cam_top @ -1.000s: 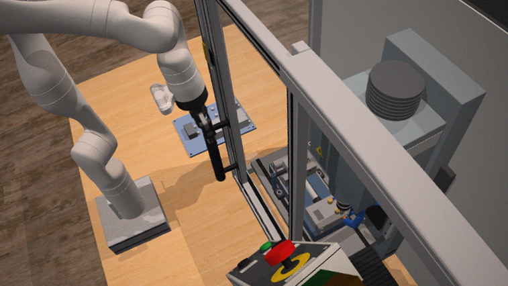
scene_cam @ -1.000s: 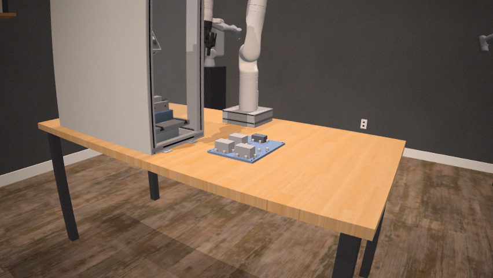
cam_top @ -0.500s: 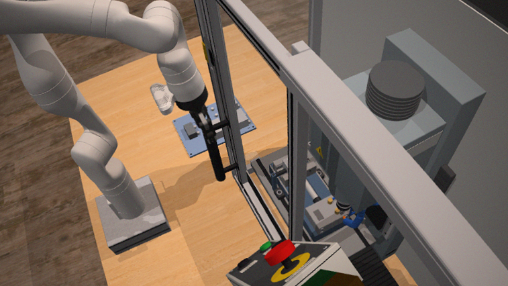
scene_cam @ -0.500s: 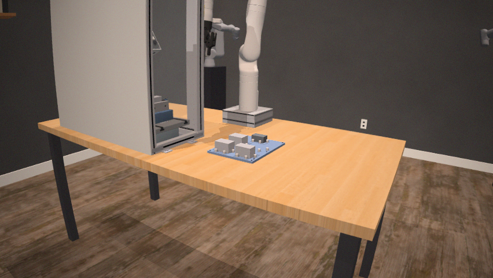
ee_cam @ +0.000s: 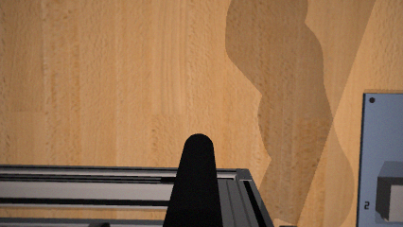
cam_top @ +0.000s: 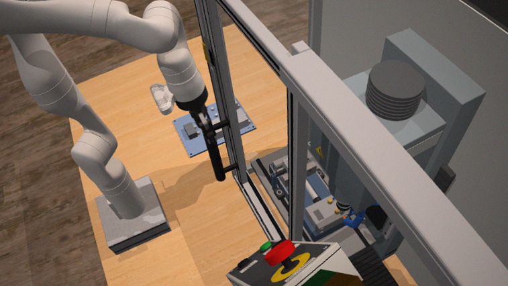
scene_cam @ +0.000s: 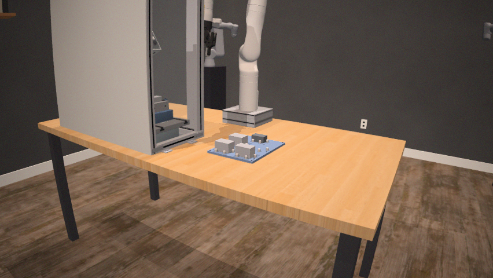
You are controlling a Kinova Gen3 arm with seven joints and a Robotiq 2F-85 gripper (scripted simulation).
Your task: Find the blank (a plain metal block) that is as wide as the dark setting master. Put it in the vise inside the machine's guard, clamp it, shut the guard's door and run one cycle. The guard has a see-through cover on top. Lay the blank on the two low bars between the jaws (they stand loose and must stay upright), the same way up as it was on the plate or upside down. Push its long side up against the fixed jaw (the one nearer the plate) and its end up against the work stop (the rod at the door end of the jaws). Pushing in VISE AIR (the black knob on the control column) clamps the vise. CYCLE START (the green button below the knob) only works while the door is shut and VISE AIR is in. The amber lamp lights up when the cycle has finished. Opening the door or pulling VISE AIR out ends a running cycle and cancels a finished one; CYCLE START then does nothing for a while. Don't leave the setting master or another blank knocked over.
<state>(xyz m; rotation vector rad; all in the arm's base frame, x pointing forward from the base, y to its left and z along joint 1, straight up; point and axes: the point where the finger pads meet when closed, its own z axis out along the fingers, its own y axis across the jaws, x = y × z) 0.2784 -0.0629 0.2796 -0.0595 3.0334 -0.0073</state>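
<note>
My gripper point(cam_top: 209, 132) point(scene_cam: 210, 43) is open around the upper part of the door's black handle point(cam_top: 216, 160) point(ee_cam: 198, 180), with nothing clamped. The handle's door frame point(cam_top: 235, 143) stands at the plate end of the guard's front; whether it is fully shut I cannot tell. On the blue plate point(cam_top: 194, 149) point(scene_cam: 275, 145) point(ee_cam: 380, 128) stand the upright dark setting master point(cam_top: 190, 130) point(scene_cam: 259, 138) and three light blanks point(scene_cam: 238, 138) point(scene_cam: 224, 145) point(scene_cam: 245, 150); one pegged place has no block. The vise point(cam_top: 325, 213) is partly hidden, its contents unclear. VISE AIR point(cam_top: 243, 263) and CYCLE START point(cam_top: 265, 246) are on the column.
A red stop button point(cam_top: 280, 252) tops the control column beside the black knob and green button. The guard's thick top beam point(cam_top: 368, 134) runs across the top view. The guard's front bottom rail point(cam_top: 261, 209) point(ee_cam: 85, 189) lies below the handle. The spindle head stands behind the vise.
</note>
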